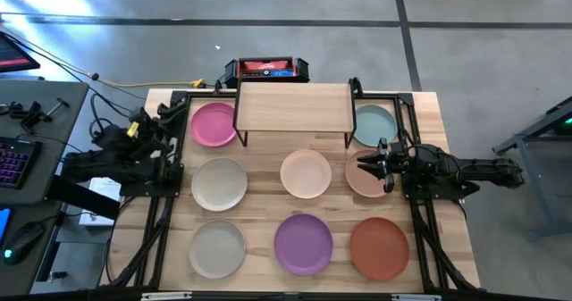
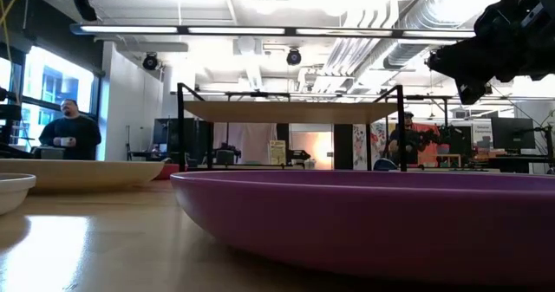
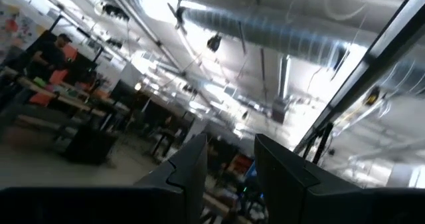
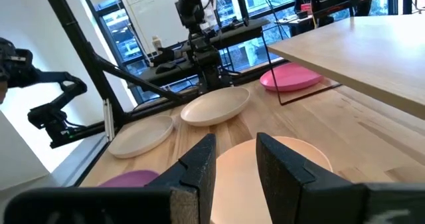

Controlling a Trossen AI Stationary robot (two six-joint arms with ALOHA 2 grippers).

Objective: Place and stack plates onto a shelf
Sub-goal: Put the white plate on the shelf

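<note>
Bench holds eight plates; your right gripper [image 1: 368,165], fingers spread, hovers over the tan plate [image 1: 365,178] near the right edge. Light, stiff, slick: pinch its rim.

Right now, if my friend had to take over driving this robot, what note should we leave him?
Right gripper: open, empty, above the tan plate, pointing at the peach plate.
Left gripper: open, empty, moving at the table's left side, aimed up at the ceiling.
The shelf at the table's back is bare.
Eight plates lie singly on the table: pink plate and teal plate at the shelf's ends, purple plate, terracotta plate, two off-white plates, plus tan and peach.
Done: nothing stacked. Left: every plate.
</note>
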